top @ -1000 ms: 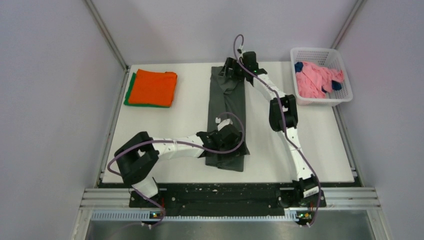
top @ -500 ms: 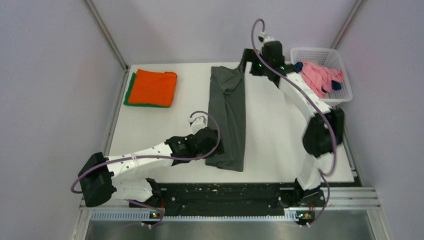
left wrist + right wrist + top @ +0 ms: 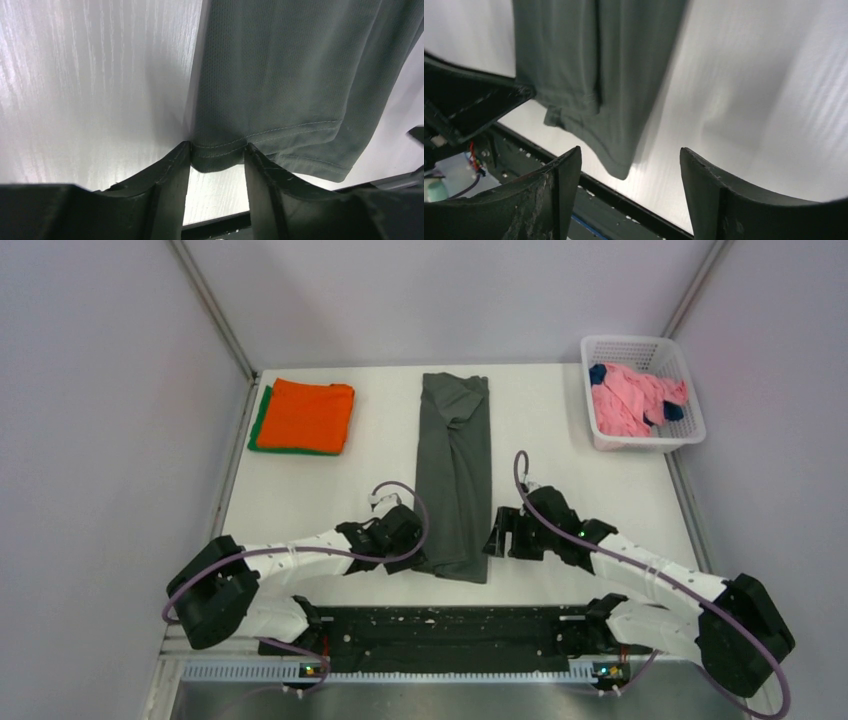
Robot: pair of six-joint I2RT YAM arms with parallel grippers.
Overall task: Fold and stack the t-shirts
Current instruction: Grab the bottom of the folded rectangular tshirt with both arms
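Grey shirt [image 3: 455, 475] lies as a long folded strip down the centre of the table [image 3: 570, 470]. Left gripper [image 3: 215, 150] sits at the lower-left hem corner, fingers parted around the hem, not clamped. Right gripper [image 3: 629, 156] gapes wide just beside the lower-right corner, holding nothing. Likely both are lined up to lift the hem for the next fold. Orange shirt [image 3: 308, 412] sits folded on green shirt [image 3: 258, 425], upper left. Pink shirt [image 3: 630, 400] waits in the basket [image 3: 640, 341], upper right.

White bench [image 3: 560, 455] has three things sitting on it: a dark olive-grey tee [image 3: 455, 475] folded into a long strip down the middle, a green tee [image 3: 258, 425] far left with an orange one [image 3: 305, 415] stacked on top, and a white basket [image 3: 640, 443] in the far right corner.
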